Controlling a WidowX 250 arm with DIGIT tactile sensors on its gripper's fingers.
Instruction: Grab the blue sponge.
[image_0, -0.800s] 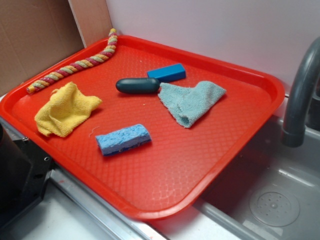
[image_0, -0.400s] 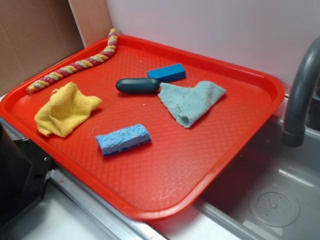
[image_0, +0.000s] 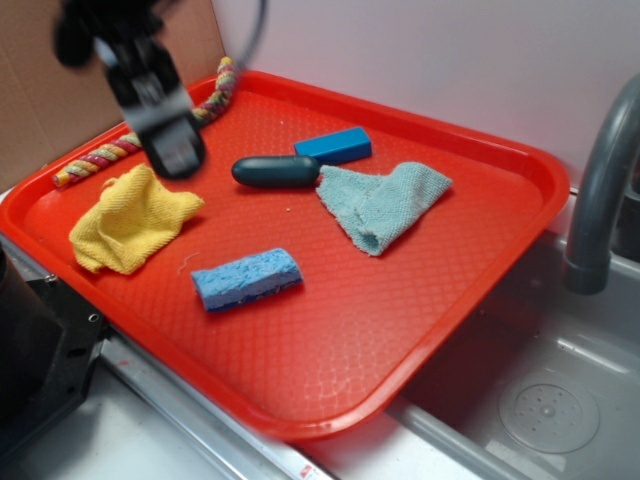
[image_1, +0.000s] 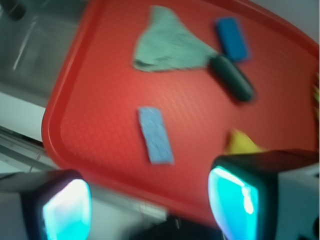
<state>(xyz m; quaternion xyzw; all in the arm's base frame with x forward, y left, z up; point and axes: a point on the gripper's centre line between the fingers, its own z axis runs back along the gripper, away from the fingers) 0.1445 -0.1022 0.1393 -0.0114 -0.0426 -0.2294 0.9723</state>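
The blue sponge (image_0: 246, 279) is a light blue, speckled, rounded block. It lies near the front middle of the red tray (image_0: 400, 330), and the wrist view shows the blue sponge (image_1: 155, 135) ahead of the jaws. My gripper (image_0: 170, 140) is blurred and hangs high over the tray's back left, above the yellow cloth (image_0: 130, 218), well apart from the sponge. In the wrist view my gripper (image_1: 150, 205) stands open, its two pads wide apart with nothing between them.
On the tray also lie a teal cloth (image_0: 385, 203), a smooth darker blue block (image_0: 333, 146), a dark oval object (image_0: 276, 171) and a twisted rope (image_0: 150, 130) along the back left rim. A sink basin (image_0: 540, 390) and faucet (image_0: 600, 190) stand at the right.
My gripper has come into the exterior view at the upper left, over the tray; before, it was out of view. Nothing on the tray has moved.
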